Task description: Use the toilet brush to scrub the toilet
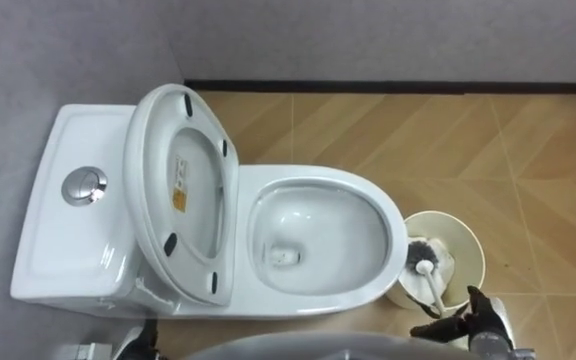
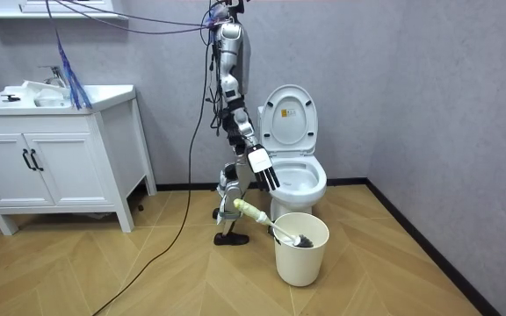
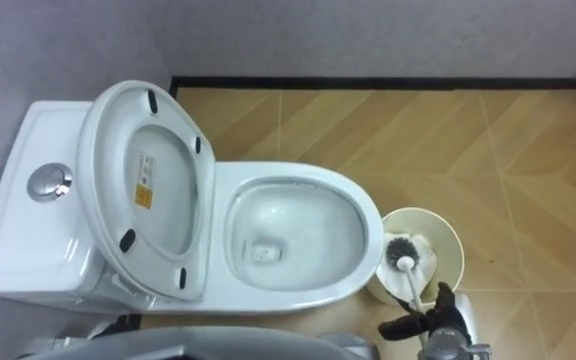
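A white toilet [image 1: 368, 205] stands with its seat and lid [image 1: 183, 190] raised and the bowl open. To its right a cream bucket [image 1: 465, 243] holds the toilet brush [image 1: 426, 266], bristles down and pale handle [image 2: 249, 211] leaning out toward me. My right hand [image 1: 478, 318] hovers at the lower right, just above the handle's end, with fingers straight and spread and nothing in them. In the room view that hand [image 2: 262, 165] hangs a little above the handle. My left hand [image 1: 140, 342] shows as a dark shape at the bottom edge, below the tank.
I stand at the toilet's side, on the room view's left. The tank [image 1: 63, 240] with its chrome flush button [image 1: 84, 186] sits against the grey wall. A white vanity cabinet [image 2: 55, 158] stands further off on the room view's left. Wood floor surrounds the bucket.
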Robot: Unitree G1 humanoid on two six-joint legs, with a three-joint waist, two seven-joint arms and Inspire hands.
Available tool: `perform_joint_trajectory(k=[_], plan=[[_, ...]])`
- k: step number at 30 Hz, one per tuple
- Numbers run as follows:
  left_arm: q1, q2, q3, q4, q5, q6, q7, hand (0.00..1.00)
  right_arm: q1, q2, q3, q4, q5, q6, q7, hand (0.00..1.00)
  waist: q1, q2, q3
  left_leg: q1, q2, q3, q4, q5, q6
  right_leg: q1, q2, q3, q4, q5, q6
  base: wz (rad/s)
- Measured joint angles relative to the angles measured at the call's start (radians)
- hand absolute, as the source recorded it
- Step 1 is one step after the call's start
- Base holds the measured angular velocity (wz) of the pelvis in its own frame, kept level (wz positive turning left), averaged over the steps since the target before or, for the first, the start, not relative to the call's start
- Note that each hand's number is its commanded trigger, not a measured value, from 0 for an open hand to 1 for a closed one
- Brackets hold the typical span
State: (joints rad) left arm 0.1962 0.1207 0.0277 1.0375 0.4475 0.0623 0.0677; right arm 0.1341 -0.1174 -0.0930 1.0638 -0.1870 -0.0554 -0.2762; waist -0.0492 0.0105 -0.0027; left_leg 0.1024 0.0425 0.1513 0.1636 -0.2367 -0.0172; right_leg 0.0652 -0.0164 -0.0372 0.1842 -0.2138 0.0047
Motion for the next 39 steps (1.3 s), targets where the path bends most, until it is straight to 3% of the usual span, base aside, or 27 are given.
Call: perform_joint_trajectory(k=[6,11,19,27,32,37,39], plan=[[-0.016,0.002,0.004,0.0,-0.023,-0.026,0.016,0.0,-0.007,-0.002,0.0,0.013,0.031,-0.022,-0.032,0.0,0.0,0.003,-0.0001,-0.012,-0.001,-0.016,0.0,0.0,0.0,-0.01,-0.003,-0.023,-0.005,0.0,0.0,0.1],[-0.051,0.004,0.006,0.001,-0.025,-0.048,0.017,0.0,-0.053,-0.008,0.0,0.041,0.04,-0.039,-0.051,0.0,0.001,0.017,0.0014,-0.08,-0.003,-0.026,0.011,0.004,0.004,-0.067,-0.01,-0.041,0.007,0.01,0.001,0.06],[-0.104,0.009,-0.016,0.006,-0.068,-0.092,0.017,0.0,-0.16,-0.026,0.005,0.153,0.061,-0.065,-0.074,0.0,0.003,0.028,0.0111,-0.19,-0.019,-0.047,0.051,0.015,0.02,-0.179,-0.029,-0.052,0.065,0.013,0.006,0.06],[-0.249,0.011,-0.12,0.053,-0.227,-0.1,0.016,0.0,-0.266,-0.076,0.035,0.25,0.122,-0.054,-0.09,0.0,0.006,0.054,0.0298,-0.415,-0.033,-0.069,0.178,0.023,0.033,-0.387,-0.055,-0.071,0.182,0.014,0.011,0.1],[-0.294,0.006,-0.152,0.025,-0.253,-0.1,0.023,0.0,-0.308,-0.082,0.051,0.298,0.186,-0.04,-0.115,0.0,0.011,0.049,0.0406,-0.535,-0.047,-0.072,0.269,0.02,0.042,-0.516,-0.082,-0.074,0.304,-0.018,0.008,0.11],[-0.307,0.004,-0.195,-0.062,-0.317,-0.101,0.041,0.0,-0.345,-0.096,0.07,0.294,0.228,-0.008,-0.124,0.0,0.02,0.048,0.041,-0.665,-0.057,-0.069,0.336,0.019,0.048,-0.659,-0.105,-0.07,0.402,-0.036,0.006,0.06],[-0.313,0.005,-0.21,-0.105,-0.338,-0.102,0.046,0.0,-0.368,-0.122,0.073,0.294,0.23,-0.007,-0.127,0.0,0.028,0.049,0.0405,-0.722,-0.057,-0.07,0.368,0.02,0.049,-0.716,-0.105,-0.063,0.434,-0.036,0.004,0.02]])
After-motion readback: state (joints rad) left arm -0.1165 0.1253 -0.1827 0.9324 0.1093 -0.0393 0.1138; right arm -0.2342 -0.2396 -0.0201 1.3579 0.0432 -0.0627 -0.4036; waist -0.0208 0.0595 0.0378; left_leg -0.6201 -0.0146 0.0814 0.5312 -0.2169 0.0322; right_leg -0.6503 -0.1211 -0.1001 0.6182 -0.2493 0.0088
